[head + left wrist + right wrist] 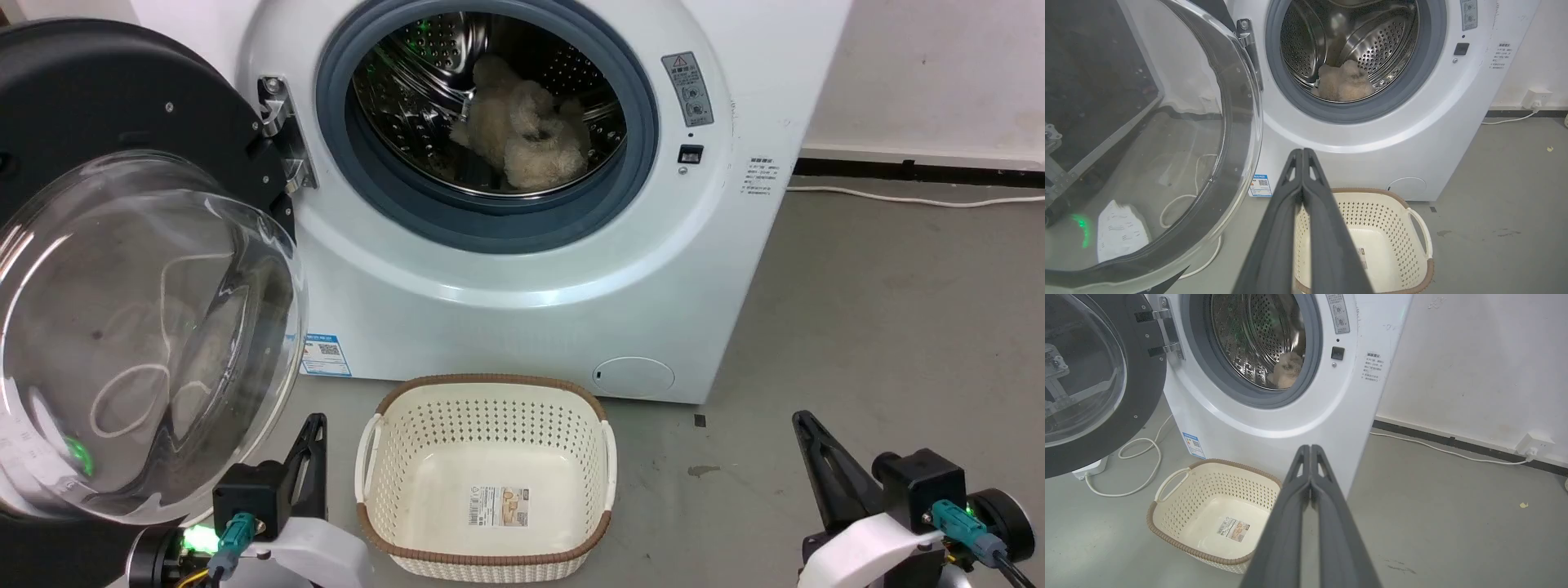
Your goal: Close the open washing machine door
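Washing machine door [139,269] hung wide open at the left of the washing machine [506,286], carried on the metal hinge [282,131] at the left edge of the drum opening. From your head view it lay up and to the left of your left tool [314,425], and the lower rim of its glass bowl hung just above that tool's wrist. In the left wrist view the door filled the left half, beside the tool's fingertips [1302,153] but apart from them. Your right tool [808,433] sat well apart from the door, on the far side of the cream basket [490,380] that stood on the floor in front of the machine.

Being round, the door had no long axis. It stood upright, with the glass bowl bulging toward you and to the right. It seemed swung out about square to the machine's front, though the wide-angle views made that angle hard to judge.

Both tools had their fingers pressed together, with nothing between them. A fluffy beige thing [526,131] lay in the drum.
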You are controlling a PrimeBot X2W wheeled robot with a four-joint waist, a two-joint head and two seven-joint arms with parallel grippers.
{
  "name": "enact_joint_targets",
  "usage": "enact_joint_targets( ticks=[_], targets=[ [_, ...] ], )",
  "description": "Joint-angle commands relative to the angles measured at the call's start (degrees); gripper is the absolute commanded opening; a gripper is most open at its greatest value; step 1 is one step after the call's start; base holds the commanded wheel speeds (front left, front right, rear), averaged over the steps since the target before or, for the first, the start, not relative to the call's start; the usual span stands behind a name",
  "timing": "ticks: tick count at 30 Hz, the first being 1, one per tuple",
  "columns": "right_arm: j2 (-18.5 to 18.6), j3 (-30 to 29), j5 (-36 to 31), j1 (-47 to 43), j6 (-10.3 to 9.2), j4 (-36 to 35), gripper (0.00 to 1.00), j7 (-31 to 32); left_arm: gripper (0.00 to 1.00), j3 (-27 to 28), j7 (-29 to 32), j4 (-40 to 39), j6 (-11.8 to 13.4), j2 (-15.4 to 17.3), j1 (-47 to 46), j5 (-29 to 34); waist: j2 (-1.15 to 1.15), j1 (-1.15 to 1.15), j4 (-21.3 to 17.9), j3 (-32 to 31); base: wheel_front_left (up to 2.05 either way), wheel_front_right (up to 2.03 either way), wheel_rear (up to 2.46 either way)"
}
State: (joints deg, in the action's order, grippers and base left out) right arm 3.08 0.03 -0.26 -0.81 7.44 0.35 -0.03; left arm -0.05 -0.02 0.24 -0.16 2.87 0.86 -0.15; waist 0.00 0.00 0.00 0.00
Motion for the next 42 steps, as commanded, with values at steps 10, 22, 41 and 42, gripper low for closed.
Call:
enact_joint_targets(
  ticks=[10, 22, 41, 42],
  targets=[
    [0.0, 0.0, 0.0, 0.0, -0.01, 0.0, 1.00, 0.0, 1.00, 0.0, 0.0, 0.0, 0.0, 0.0, 0.0, 0.0, 0.00, 0.00, 0.0, 0.0, 0.00, 0.00, 0.00],
    [0.1, -0.4, 0.9, -0.3, -0.01, 0.2, 1.00, -1.0, 1.00, -0.3, -1.0, 0.3, -0.3, 0.0, -0.1, -0.1, 0.00, 0.00, 0.3, -0.1, 0.00, 0.00, 0.00],
    [0.4, 1.6, 1.6, 0.2, 0.00, 1.9, 1.00, -3.8, 1.00, -0.9, -3.8, 0.2, -0.4, 0.7, 0.4, -0.3, 0.00, 0.00, 7.6, -0.1, 0.00, 0.00, 0.00],
    [0.5, 1.9, 1.7, 0.5, 0.00, 2.1, 1.00, -3.9, 1.00, -0.9, -3.9, 0.0, -0.3, 0.7, 0.5, -0.3, 0.00, 0.00, 7.9, 0.0, 0.00, 0.00, 0.00]
  ],
)
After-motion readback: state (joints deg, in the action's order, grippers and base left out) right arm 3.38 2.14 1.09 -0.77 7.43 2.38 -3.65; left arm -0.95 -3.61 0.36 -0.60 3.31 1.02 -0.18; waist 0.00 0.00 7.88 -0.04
